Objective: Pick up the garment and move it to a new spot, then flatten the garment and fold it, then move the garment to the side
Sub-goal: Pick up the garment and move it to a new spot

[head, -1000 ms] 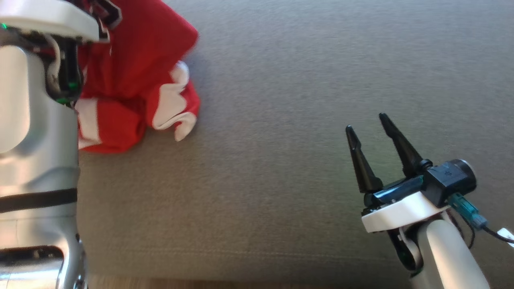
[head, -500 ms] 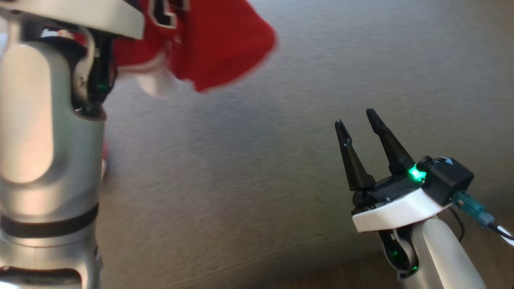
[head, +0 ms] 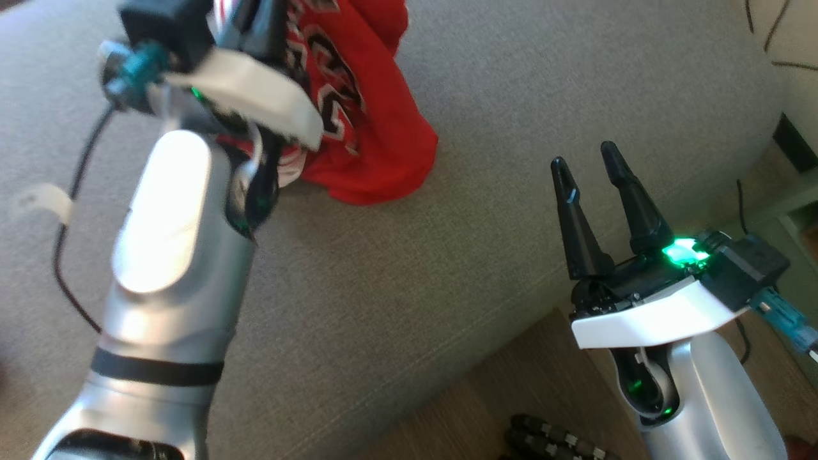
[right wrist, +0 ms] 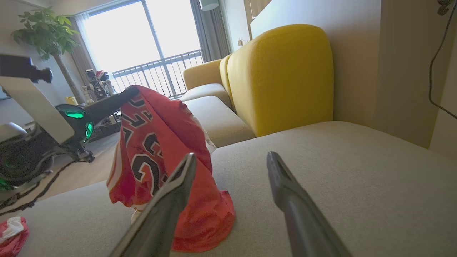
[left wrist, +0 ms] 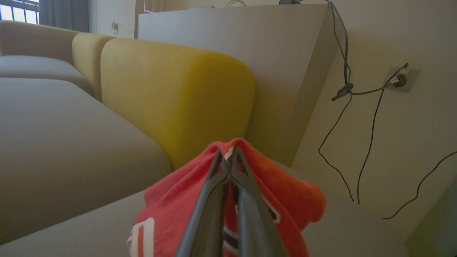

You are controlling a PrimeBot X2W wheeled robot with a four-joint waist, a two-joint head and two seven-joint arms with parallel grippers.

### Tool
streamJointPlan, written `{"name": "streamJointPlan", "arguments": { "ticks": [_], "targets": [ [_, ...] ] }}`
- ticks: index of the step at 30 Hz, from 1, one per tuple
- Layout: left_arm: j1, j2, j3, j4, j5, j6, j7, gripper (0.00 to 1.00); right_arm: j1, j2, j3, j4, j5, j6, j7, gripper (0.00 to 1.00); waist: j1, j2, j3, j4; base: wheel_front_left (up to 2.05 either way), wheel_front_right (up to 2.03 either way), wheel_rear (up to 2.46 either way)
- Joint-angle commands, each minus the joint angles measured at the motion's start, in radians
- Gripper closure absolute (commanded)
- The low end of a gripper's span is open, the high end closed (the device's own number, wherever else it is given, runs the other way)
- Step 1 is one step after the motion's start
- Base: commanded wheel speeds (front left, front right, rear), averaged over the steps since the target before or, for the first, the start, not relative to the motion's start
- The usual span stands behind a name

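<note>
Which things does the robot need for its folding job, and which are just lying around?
For the job:
red jersey, pinched in the shut left gripper
right gripper, open and empty
grey sofa seat under the jersey

Just lying about:
yellow cushion
wall cables
potted plant
small red-and-white cloth

Black white-edged number on red garment, possibly 23, partly folded

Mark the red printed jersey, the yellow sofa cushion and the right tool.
red printed jersey [head: 383, 160], head view, lower red panel.
yellow sofa cushion [right wrist: 282, 78], right wrist view, front face.
right tool [head: 582, 156], head view, midway between fingertips.
</note>
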Motion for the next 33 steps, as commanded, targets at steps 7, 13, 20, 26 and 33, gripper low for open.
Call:
{"name": "streamJointPlan", "arguments": {
  "ticks": [7,13,20,26,33],
  "targets": [
    [0.031,0.008,-0.176,0.161,-0.136,-0.105,-0.158,0.00,-0.024,0.009,0.054,-0.023,0.003,0.000,-0.009,0.00,-0.0001,0.0000,0.022,-0.010,0.00,0.00,0.00],
    [0.141,0.009,-0.146,0.077,-0.129,-0.070,-0.180,0.00,0.001,0.009,0.075,0.009,-0.032,0.000,-0.009,0.00,-0.0001,0.0000,-0.039,0.086,0.00,0.00,0.00],
    [0.423,0.008,-0.005,-0.251,0.009,0.010,-0.181,0.00,0.053,0.009,0.008,0.063,-0.092,0.000,-0.009,0.00,-0.0001,0.0000,-0.153,0.267,0.00,0.00,0.00],
    [0.588,0.007,0.080,-0.363,0.085,0.045,-0.181,0.00,0.089,0.009,-0.017,0.096,-0.131,0.000,-0.009,0.00,-0.0001,0.0000,-0.225,0.369,0.00,0.00,0.00],
    [0.775,0.007,0.158,-0.472,0.130,0.138,-0.181,0.00,0.137,0.009,-0.067,0.100,-0.178,0.000,-0.009,0.00,-0.0001,0.0000,-0.301,0.448,0.00,0.00,0.00]
  ]
}}
